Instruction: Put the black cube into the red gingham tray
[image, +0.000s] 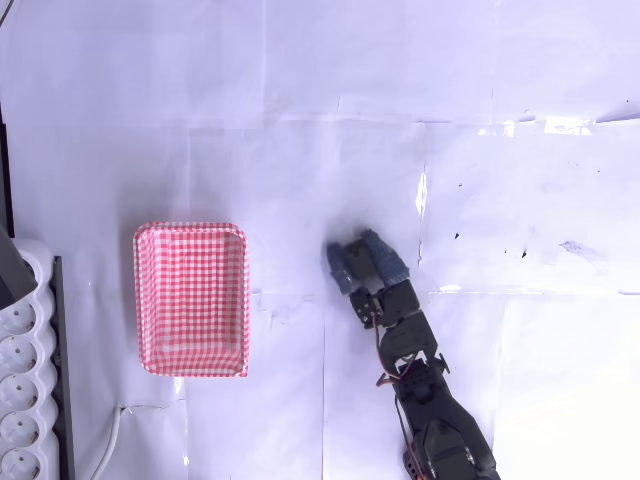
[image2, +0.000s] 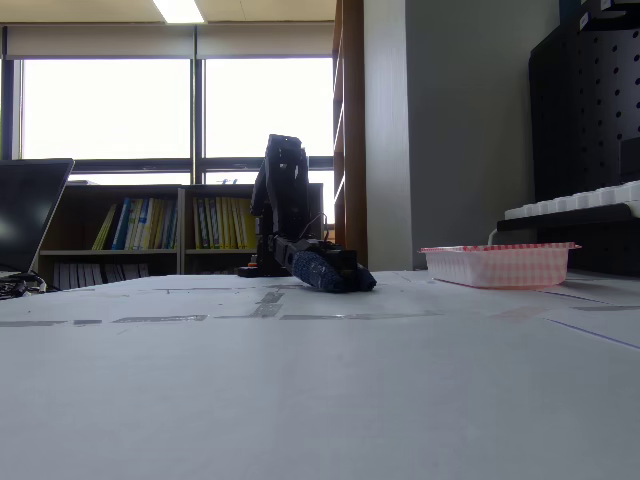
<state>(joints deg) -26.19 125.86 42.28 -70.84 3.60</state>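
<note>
Matt white paper table (image: 300, 120) with glossy tape; checked, paper-like tray (image: 191, 297).

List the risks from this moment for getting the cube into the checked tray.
1. The dark two-finger gripper sits low on the white paper-covered table; blur hides whether it holds the small black cube, so a lift may come up empty.
2. The red-and-white gingham tray has a raised rim; a low carry could clip it.

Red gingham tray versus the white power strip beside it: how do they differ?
The red gingham tray is red-and-white checked; the white power strip is plain white. The tray is an open, shallow dish with nothing in it; the strip carries a row of round sockets. In the overhead view the tray shows whole; the strip is cut by the left edge. Both run lengthwise up the picture, apart.
</note>
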